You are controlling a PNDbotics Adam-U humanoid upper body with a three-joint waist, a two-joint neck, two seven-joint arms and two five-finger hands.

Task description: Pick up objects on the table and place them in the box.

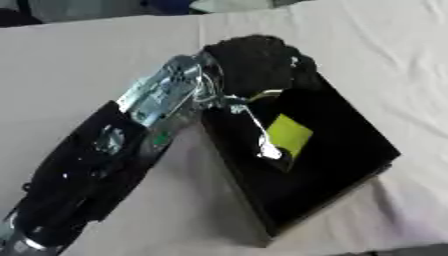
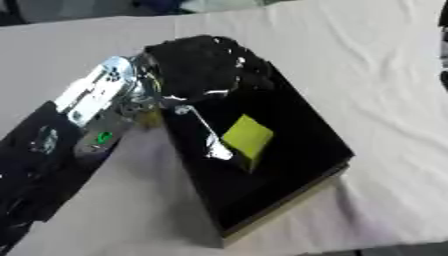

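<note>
A black open box (image 1: 350, 165) lies askew on the white-clothed table. Inside it sits a yellow-green cube, tilted, with a thin shiny silver strip (image 2: 210, 140) along its left side. My left arm, black with a silver wrist, comes in from the lower left. My left hand (image 1: 258, 60) hangs as a dark mass over the box's far end, above and behind the yellow-green object; its black merges with the box. A small yellowish sliver (image 1: 267, 93) shows just under the hand. My right hand shows at the right edge of the right eye view.
White cloth (image 1: 79, 60) covers the table on all sides of the box. My right hand (image 2: 444, 75) cuts in at the right edge of the right eye view. Blurred dark things lie beyond the table's far edge.
</note>
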